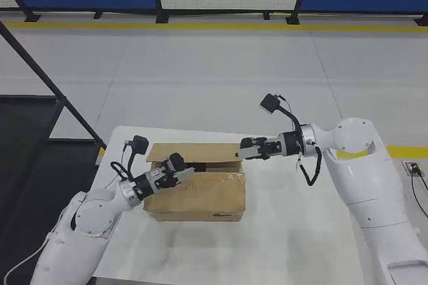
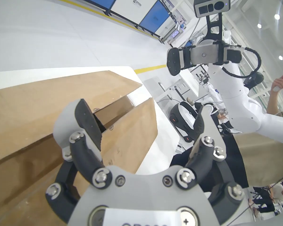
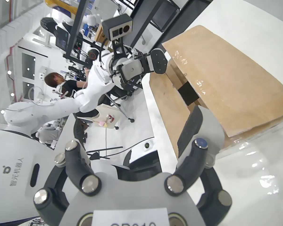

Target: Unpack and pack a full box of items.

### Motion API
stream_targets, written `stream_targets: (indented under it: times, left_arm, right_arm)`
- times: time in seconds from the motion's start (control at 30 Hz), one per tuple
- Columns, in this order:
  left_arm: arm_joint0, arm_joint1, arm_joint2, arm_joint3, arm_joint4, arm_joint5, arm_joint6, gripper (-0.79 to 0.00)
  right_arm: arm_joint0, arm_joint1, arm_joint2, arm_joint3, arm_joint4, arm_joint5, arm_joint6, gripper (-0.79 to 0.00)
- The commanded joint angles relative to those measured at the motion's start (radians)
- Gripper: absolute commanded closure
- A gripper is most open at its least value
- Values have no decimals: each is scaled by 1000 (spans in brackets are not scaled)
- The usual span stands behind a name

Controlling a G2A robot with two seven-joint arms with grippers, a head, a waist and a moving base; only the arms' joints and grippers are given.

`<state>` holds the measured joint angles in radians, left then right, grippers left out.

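Observation:
A brown cardboard box (image 1: 200, 196) lies on the white table (image 1: 292, 228), its two long top flaps nearly together with a dark slit between them. My left gripper (image 1: 177, 169) sits at the box's left end, open, its fingers above the box. My right gripper (image 1: 245, 149) is at the box's far right corner, open, one finger (image 3: 193, 128) close to the box (image 3: 226, 78) end. Each wrist view shows the other gripper across the box: the right one (image 2: 176, 58) and the left one (image 3: 156, 61). Something black shows inside through the slit; the rest of the box's contents are hidden.
A black metal frame (image 1: 28, 142) stands just past the table's left side. Bare tabletop lies to the right of and in front of the box. The table's far edge (image 1: 200, 132) runs close behind the box.

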<state>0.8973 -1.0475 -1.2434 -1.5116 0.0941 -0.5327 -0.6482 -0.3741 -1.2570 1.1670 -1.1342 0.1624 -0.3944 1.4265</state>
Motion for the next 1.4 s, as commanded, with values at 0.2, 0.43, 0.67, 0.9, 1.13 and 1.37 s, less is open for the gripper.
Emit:
stream_targets:
  times: [0.2,0.43,0.67,0.9,1.13,1.37]
  left_arm:
    - [-53,-7,15,47,-19,11,13,-785]
    - [-53,-7,15,47,-19,11,13,-785]
    - [-53,-7,15,47,-19,11,13,-785]
    - [-33,1,-2,50,-80,16,-84,-785]
    - [-39,8,23,33,-35,45,-199,-785]
    - [-38,7,21,30,-39,53,-192,-785]
  right_arm:
    - [-33,52,10,-37,44,-28,-28,-785]
    - [-33,52,10,-37,44,-28,-28,-785]
    - [-166,70,73,-179,-83,-30,-296,-785]
    - [-395,111,218,-386,-261,-54,-450,-785]
    - [-608,133,316,-469,-510,-77,-653,-785]
    - [-622,134,314,-466,-502,-67,-649,-785]
